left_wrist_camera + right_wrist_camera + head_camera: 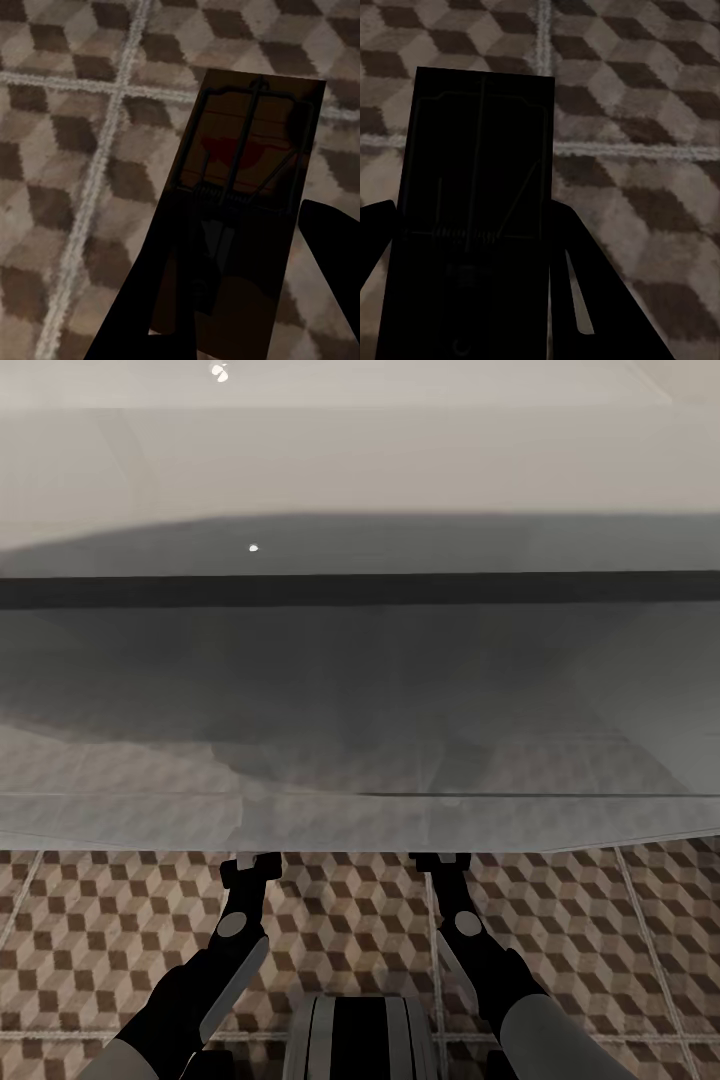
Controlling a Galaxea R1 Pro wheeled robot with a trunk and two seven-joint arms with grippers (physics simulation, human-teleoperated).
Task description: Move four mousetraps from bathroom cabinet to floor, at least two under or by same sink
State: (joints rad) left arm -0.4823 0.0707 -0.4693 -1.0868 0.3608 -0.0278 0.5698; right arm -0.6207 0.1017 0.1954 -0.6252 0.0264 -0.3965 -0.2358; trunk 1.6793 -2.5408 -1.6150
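right mousetrap (472,202) dim, both grippers visible

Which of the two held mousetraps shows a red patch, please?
The mousetrap in the left gripper: its board shows a red patch under the wire; the right gripper's mousetrap looks uniformly dark.

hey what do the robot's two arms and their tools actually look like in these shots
In the head view both arms have pale grey upper segments and glossy black forearms, each with a round grey joint cap near the wrist. The left tool and right tool are small, black and blocky. In the wrist views, their fingers look flat, dark and tapered. No cables or markings are visible.
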